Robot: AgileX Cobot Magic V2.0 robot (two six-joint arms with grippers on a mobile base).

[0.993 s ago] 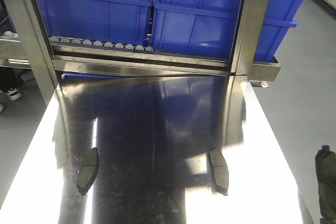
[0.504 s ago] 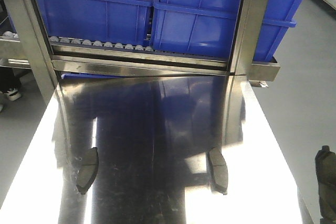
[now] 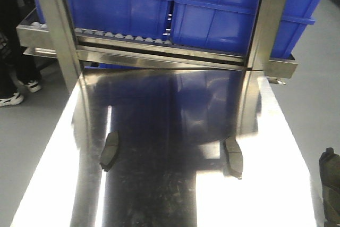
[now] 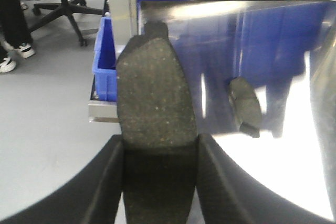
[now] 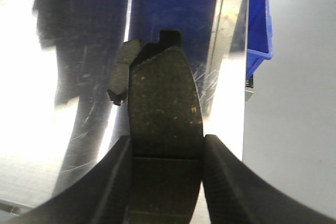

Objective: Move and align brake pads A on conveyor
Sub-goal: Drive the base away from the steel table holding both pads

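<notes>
Two brake pads A lie on the shiny steel table [image 3: 175, 131], one at the left [image 3: 110, 150] and one at the right [image 3: 233, 158]. In the left wrist view my left gripper [image 4: 160, 140] is shut on a third dark grey pad [image 4: 155, 87], held above the table's left edge, with a lying pad [image 4: 244, 106] beyond it. My right gripper [image 5: 167, 140] is shut on another pad [image 5: 165, 93] over the table's right side, and a lying pad [image 5: 122, 72] peeks out behind it. The conveyor is out of view.
A steel rack [image 3: 159, 57] with blue bins [image 3: 218, 14] stands at the table's far end. A dark shape [image 3: 330, 184] shows at the right edge of the front view. A person's legs [image 3: 10, 51] and an office chair [image 4: 58, 3] are left of the table.
The front view has pulled back and shifted, so the rack, table and both lying pads now sit farther up and to the right. More of a person's legs has come into view at the left.
</notes>
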